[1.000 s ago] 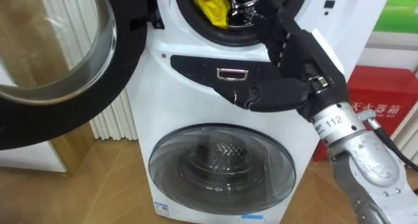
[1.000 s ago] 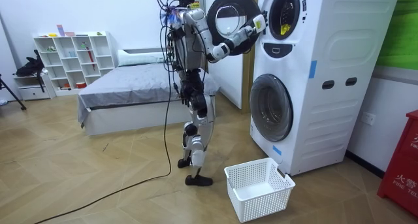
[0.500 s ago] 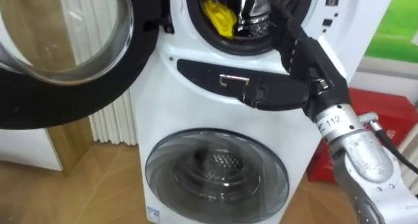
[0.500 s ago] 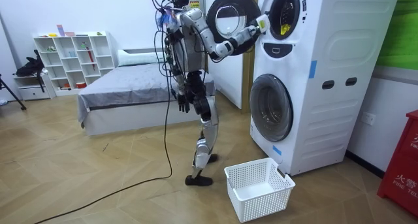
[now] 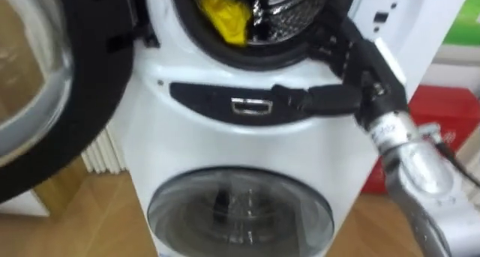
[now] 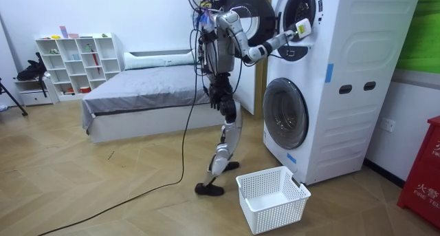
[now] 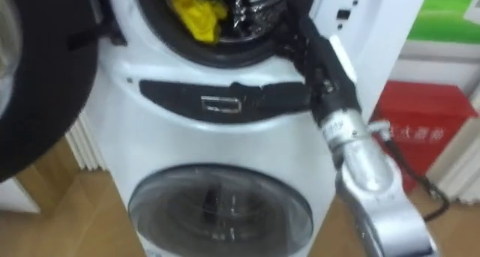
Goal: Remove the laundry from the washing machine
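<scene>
A yellow cloth [image 5: 223, 16] lies in the open upper drum [image 5: 289, 13] of the stacked washing machine [image 6: 330, 84], towards its left. My right hand [image 5: 352, 58] is at the drum's lower right rim, open, with its fingers pointing up and in and its thumb stretched left over the dark control strip [image 5: 225, 103]. It holds nothing and is apart from the cloth [image 7: 193, 10]. In the room view I stand close before the machine with the right arm raised to the drum. My left hand [image 6: 218, 97] hangs by my hip.
The upper door [image 5: 45, 100] is swung open to my left. The lower machine's round door [image 5: 240, 212] is shut. A white basket [image 6: 271, 198] stands on the floor by my feet. A red box [image 5: 442, 129] is at the right, a bed [image 6: 137, 91] behind me.
I have stepped closer to the machine and the view has shifted. My right hand has moved slightly lower, still at the drum's rim.
</scene>
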